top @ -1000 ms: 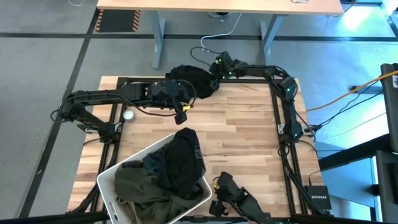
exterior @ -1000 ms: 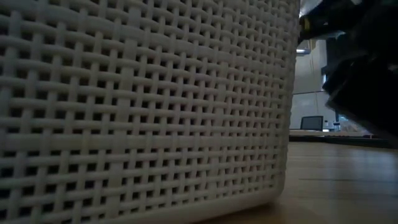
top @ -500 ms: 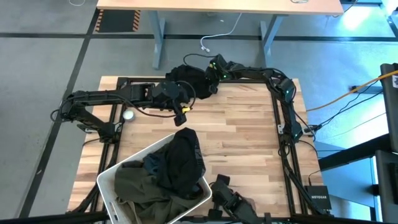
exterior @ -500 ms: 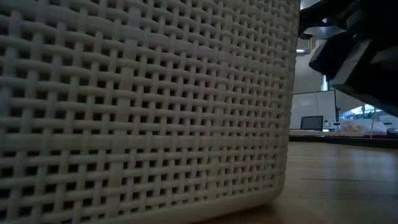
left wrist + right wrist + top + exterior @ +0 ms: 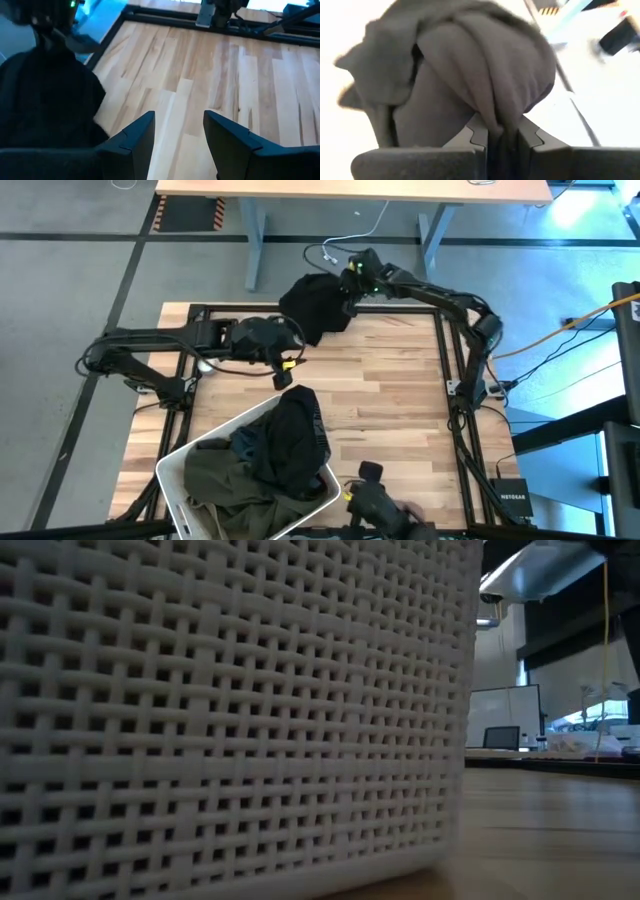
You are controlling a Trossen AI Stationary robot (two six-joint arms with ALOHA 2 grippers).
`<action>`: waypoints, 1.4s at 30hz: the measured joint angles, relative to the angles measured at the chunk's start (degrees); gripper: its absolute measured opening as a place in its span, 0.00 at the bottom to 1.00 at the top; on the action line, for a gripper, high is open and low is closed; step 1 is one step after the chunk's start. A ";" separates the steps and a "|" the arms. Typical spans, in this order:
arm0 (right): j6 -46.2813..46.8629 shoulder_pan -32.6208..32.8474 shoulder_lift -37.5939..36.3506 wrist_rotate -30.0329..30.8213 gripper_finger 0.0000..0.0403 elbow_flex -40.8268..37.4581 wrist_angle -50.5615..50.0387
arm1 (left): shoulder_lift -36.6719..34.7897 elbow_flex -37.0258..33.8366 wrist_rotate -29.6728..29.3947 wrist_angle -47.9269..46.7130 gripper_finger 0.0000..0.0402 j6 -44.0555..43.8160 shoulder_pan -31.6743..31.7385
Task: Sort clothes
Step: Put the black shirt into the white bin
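Note:
My right gripper [image 5: 349, 280] is raised over the table's far edge and shut on a black garment [image 5: 315, 308], which hangs in a bunch below it. The same garment [image 5: 45, 100] shows dark in the left wrist view. My left gripper [image 5: 286, 370] hovers open over the bare wood left of centre, beside the garment, with nothing between its fingers [image 5: 142, 135]. A white woven bin [image 5: 175, 480] stands at the near left. It holds an olive garment [image 5: 225, 480] and another black one [image 5: 295, 440] draped over its far rim. My right gripper pinches a bunched fold of the black garment [image 5: 501, 125] between its two fingers, several layers thick. The fingers slant down from the table's far right side. The cloth hangs slack below them; whether its lower end [image 5: 300, 335] touches the table, I cannot tell.
The bin's wall [image 5: 230, 720] fills most of the low view. A black frame rail [image 5: 400, 308] runs along the table's far and right edges. Bare wood [image 5: 390, 390] lies open in the middle and at the right. A small round object [image 5: 207, 365] sits by the left arm.
My right gripper has risen and gone a little toward the far edge. The black garment, which lay heaped at the far edge, has come up with it and now hangs below. My left gripper has drawn back slightly toward the table's near left.

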 joint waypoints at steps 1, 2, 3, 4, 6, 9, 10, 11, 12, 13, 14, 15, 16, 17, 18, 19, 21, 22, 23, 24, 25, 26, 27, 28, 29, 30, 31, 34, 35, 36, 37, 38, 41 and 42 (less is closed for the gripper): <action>0.19 0.46 -1.69 0.00 0.11 0.00 -0.37 | -0.52 0.00 -0.75 -0.01 0.41 0.02 -0.33; 0.46 0.79 -3.48 0.00 0.11 0.00 -0.45 | -1.06 0.00 -1.41 -0.04 0.41 0.02 -0.59; 0.82 1.21 -5.22 0.00 0.11 0.02 -0.81 | -1.67 0.00 -1.87 -0.04 0.41 0.02 -0.84; 1.07 1.76 -6.90 0.15 0.11 0.02 -1.31 | -2.31 0.00 -2.16 -0.19 0.41 0.02 -1.04; 1.39 3.24 -10.03 0.35 0.11 0.02 -2.30 | -3.78 0.00 -2.52 -0.29 0.41 0.00 -1.48; 2.67 6.19 -14.79 0.33 0.11 0.02 -3.36 | -5.98 0.00 -3.45 -0.53 0.41 -0.48 -1.96; 3.23 7.14 -16.48 0.31 0.11 0.02 -3.33 | -6.74 0.00 -4.02 -1.04 0.41 -0.67 -1.99; 3.67 8.13 -18.06 0.31 0.11 0.02 -3.29 | -7.47 0.00 -4.57 -1.98 0.41 -0.86 -2.00; 4.10 9.34 -19.65 0.29 0.11 0.04 -3.16 | -8.22 0.00 -5.21 -3.22 0.41 -1.19 -2.00; 4.37 10.50 -21.12 0.29 0.11 0.07 -3.03 | -9.02 0.00 -5.83 -4.61 0.41 -1.74 -1.96; 4.48 11.76 -22.40 0.30 0.11 0.09 -2.96 | -9.59 0.00 -6.93 -6.09 0.41 -2.44 -1.81; 4.52 13.11 -23.73 0.46 0.11 0.09 -2.94 | -10.24 0.00 -8.41 -7.51 0.41 -2.81 -1.61; 4.56 14.43 -24.99 1.00 0.11 0.09 -2.88 | -10.75 0.00 -9.92 -8.91 0.41 -3.34 -1.39; 4.67 15.83 -26.13 1.66 0.11 0.09 -2.44 | -11.20 0.00 -11.36 -10.24 0.41 -4.13 -1.26; 5.06 17.25 -27.28 2.26 0.11 0.09 -1.72 | -11.72 0.00 -12.43 -11.29 0.41 -4.80 -1.07; 5.87 18.64 -28.46 2.46 0.11 0.09 -1.10 | -12.25 0.00 -13.15 -12.22 0.41 -5.59 -0.87; 7.20 21.25 -30.55 2.46 0.11 0.09 0.24 | -13.45 0.00 -13.77 -13.07 0.41 -6.63 -0.49; 7.76 22.61 -31.45 2.45 0.11 0.10 1.20 | -14.03 0.00 -13.94 -13.14 0.41 -7.03 -0.30; 8.53 24.03 -32.25 2.47 0.11 0.11 2.23 | -14.57 0.00 -14.12 -13.33 0.41 -7.34 -0.10; 9.58 25.51 -33.01 2.47 0.11 0.11 3.52 | -15.06 0.00 -14.32 -13.65 0.41 -7.77 -0.01; 10.66 27.13 -33.55 2.45 0.11 0.11 5.33 | -15.52 0.00 -14.54 -13.69 0.41 -8.38 0.10; 11.82 28.81 -33.94 2.41 0.11 0.11 7.94 | -16.05 0.00 -14.57 -13.66 0.41 -8.60 0.16; 12.93 30.44 -34.18 1.98 0.11 0.11 10.55 | -16.52 0.00 -14.68 -13.66 0.41 -8.71 0.20; 13.90 32.15 -34.28 1.48 0.11 0.15 12.99 | -16.99 0.00 -14.86 -13.64 0.41 -8.73 0.21; 15.07 33.82 -34.28 1.09 0.11 0.22 15.32 | -17.50 0.00 -15.00 -13.63 0.41 -8.76 0.21; 16.08 35.38 -34.16 0.67 0.11 0.22 17.13 | -17.89 0.00 -15.23 -13.57 0.41 -8.87 0.21; 16.62 36.80 -33.70 0.24 0.11 0.22 18.65 | -18.29 0.00 -15.76 -13.55 0.41 -9.19 0.21; 17.19 41.61 -31.60 -0.15 0.11 0.24 21.59 | -19.68 0.00 -16.92 -14.31 0.41 -11.64 0.15; 17.20 43.20 -30.68 -0.15 0.11 0.24 22.53 | -20.37 0.00 -17.41 -14.30 0.41 -12.00 0.16; 17.21 44.81 -29.70 -0.15 0.11 0.22 23.44 | -21.07 0.00 -18.15 -14.29 0.41 -12.12 0.16; 17.19 46.44 -28.63 -0.15 0.11 0.20 24.66 | -21.71 0.00 -19.08 -14.16 0.41 -12.15 0.16; 17.19 47.97 -27.55 -0.15 0.11 0.18 26.21 | -22.46 0.00 -20.14 -13.95 0.41 -12.20 0.16; 17.00 51.95 -24.15 -0.17 0.11 0.20 30.55 | -24.24 0.00 -21.59 -12.66 0.41 -12.69 0.18; 16.98 52.99 -22.84 -0.15 0.11 0.20 31.50 | -24.72 0.00 -21.58 -12.49 0.41 -13.03 0.16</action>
